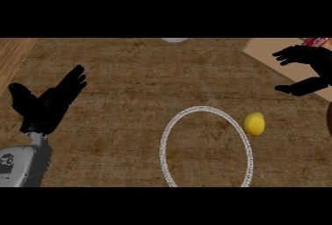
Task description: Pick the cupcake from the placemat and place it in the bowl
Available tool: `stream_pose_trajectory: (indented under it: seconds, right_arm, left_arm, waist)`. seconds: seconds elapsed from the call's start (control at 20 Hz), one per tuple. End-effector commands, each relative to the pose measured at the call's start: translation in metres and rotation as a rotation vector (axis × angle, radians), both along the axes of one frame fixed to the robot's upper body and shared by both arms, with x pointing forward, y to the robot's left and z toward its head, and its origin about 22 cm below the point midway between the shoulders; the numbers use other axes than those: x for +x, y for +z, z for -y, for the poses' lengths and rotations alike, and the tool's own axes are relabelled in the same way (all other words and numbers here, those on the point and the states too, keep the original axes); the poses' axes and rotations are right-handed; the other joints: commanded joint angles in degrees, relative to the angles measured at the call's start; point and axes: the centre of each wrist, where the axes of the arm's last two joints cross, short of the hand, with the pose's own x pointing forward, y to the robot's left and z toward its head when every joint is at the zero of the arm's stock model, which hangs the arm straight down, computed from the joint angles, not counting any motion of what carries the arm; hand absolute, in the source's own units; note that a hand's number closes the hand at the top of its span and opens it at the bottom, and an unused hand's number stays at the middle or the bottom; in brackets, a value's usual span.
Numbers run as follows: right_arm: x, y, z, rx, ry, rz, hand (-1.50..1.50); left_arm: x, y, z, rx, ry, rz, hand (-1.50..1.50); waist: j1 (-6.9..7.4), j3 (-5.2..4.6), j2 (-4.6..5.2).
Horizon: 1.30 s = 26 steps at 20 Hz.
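Bowl (206, 147) rim rests on the brown surface (130, 110), beside a lemon (254, 123). Left hand (47, 103) rests open; right hand (310, 70) hovers half-curled over the placemat (269, 50), holding nothing.

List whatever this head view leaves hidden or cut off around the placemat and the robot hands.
- Cupcake: not visible; the right robot hand covers part of the tan placemat at the top right.
- Red object: cut by the top edge, unidentifiable.
- White round object: only a sliver at the top edge.
- White-rimmed clear bowl: rim cut by the bottom edge.
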Motion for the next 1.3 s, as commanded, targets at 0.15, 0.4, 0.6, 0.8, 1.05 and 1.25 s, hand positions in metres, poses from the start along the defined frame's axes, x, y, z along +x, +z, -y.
stream_pose_trajectory:
  seconds: [0.15, 0.4, 0.6, 0.8, 1.05, 1.25]
  right_arm:
    - [0.017, 0.008, -0.002, 0.041, -0.053, 0.121, -1.50]
    - [-0.007, 0.009, 0.051, 0.089, -0.193, 0.230, -1.50]
    - [-0.034, 0.049, 0.108, 0.098, -0.320, 0.305, -1.50]
    - [-0.075, 0.045, 0.153, 0.132, -0.305, 0.324, -1.50]
    - [-0.124, 0.083, 0.199, 0.111, -0.163, 0.401, -1.50]
    - [-0.156, 0.095, 0.221, 0.139, -0.118, 0.454, -1.50]
  left_arm:
    - [-0.006, -0.011, -0.013, -0.005, 0.027, -0.008, 0.00]
    - [0.000, -0.003, -0.017, -0.007, 0.004, -0.015, 0.00]
    - [-0.014, 0.001, -0.014, 0.017, 0.023, 0.001, 0.00]
    - [-0.007, 0.004, -0.011, -0.013, 0.017, 0.019, 0.00]
    - [-0.013, -0.007, -0.005, -0.004, 0.020, 0.005, 0.00]
    - [-0.013, 0.001, -0.020, -0.011, 0.039, 0.011, 0.00]
  waist:
    - [-0.72, -0.05, -0.18]
    - [-0.82, 0.00, -0.04]
    - [-0.57, 0.06, -0.19]
    - [-0.63, 0.17, 0.26]
    - [-1.43, 0.16, -0.08]
    - [-1.98, 0.26, -0.25]
